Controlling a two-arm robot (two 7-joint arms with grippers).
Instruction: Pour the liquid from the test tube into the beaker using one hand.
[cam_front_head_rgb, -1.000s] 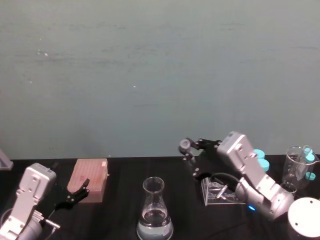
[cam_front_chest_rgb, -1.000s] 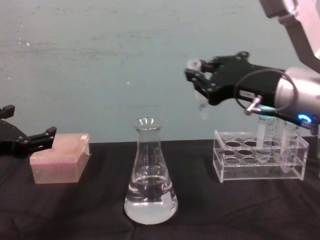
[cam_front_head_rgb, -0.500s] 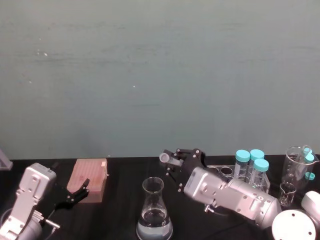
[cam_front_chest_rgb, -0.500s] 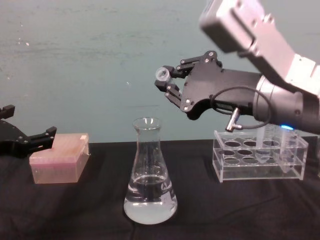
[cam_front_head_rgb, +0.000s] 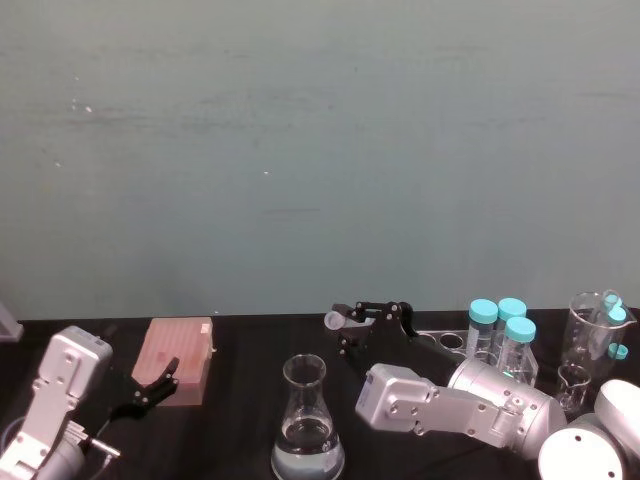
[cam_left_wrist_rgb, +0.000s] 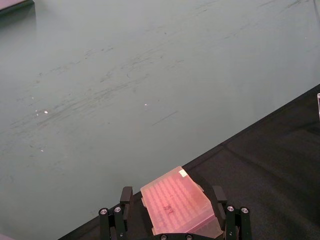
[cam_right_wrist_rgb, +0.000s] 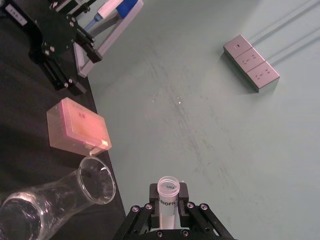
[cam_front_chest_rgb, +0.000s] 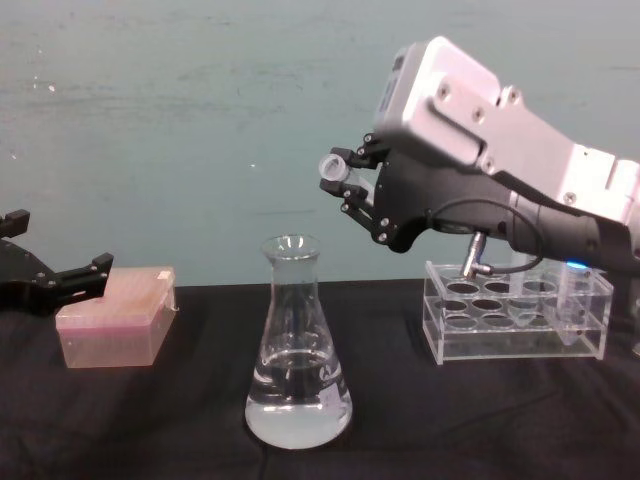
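The test tube (cam_front_chest_rgb: 337, 167), a slim clear tube with an open rim, lies tilted in my right gripper (cam_front_chest_rgb: 356, 188), which is shut on it. Its mouth points left, above and just right of the beaker's mouth. In the right wrist view the test tube (cam_right_wrist_rgb: 167, 195) stands between the fingers, with the beaker's rim (cam_right_wrist_rgb: 96, 180) below to one side. The beaker (cam_front_chest_rgb: 297, 360) is a clear conical flask holding clear liquid (cam_front_chest_rgb: 298, 412) at its base. I cannot tell whether liquid is in the tube. My left gripper (cam_front_chest_rgb: 45, 280) rests open at the far left.
A pink tip box (cam_front_chest_rgb: 112, 328) lies left of the beaker, just ahead of the left gripper's fingers (cam_left_wrist_rgb: 122, 197). A clear acrylic rack (cam_front_chest_rgb: 515, 322) with teal-capped tubes (cam_front_head_rgb: 500, 325) stands at the right. A glass beaker with tubes (cam_front_head_rgb: 595, 340) stands at the far right.
My right arm swung left from over the rack toward the beaker and rolled over, tipping the test tube from upright to slanted with its mouth leftward. The left arm has not moved.
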